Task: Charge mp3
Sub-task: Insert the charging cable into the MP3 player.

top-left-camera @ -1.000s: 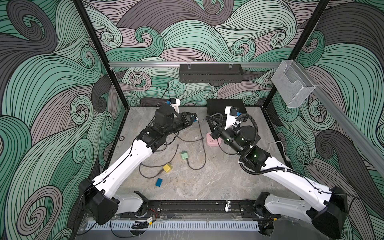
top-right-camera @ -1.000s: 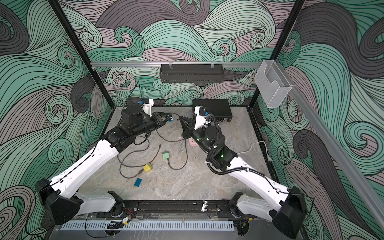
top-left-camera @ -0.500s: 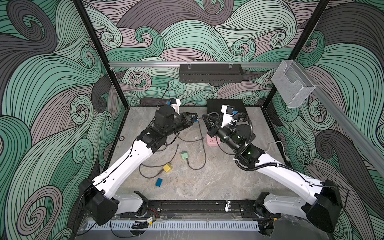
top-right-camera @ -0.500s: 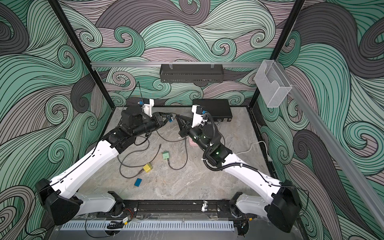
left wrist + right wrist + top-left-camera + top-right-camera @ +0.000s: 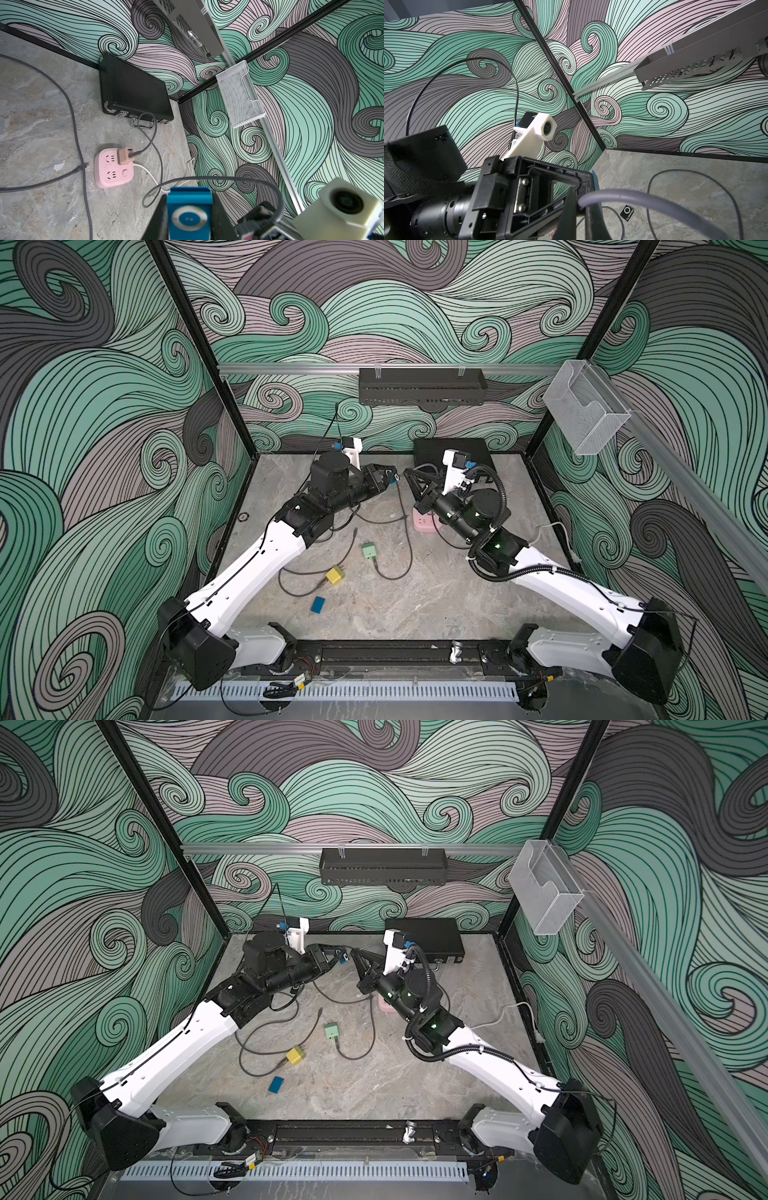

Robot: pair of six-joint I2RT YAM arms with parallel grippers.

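Matt metal mp3 point(image 5: 190, 212), smooth plastic power strip point(image 5: 110, 170)

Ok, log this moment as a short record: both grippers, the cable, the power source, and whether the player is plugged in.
left gripper: shut on blue mp3 player, held in the air
right gripper: shut on grey cable, tip facing the left gripper
cable source: tan charger
power source: pink power strip, with the charger plugged in
player connection: no plug seen in the player
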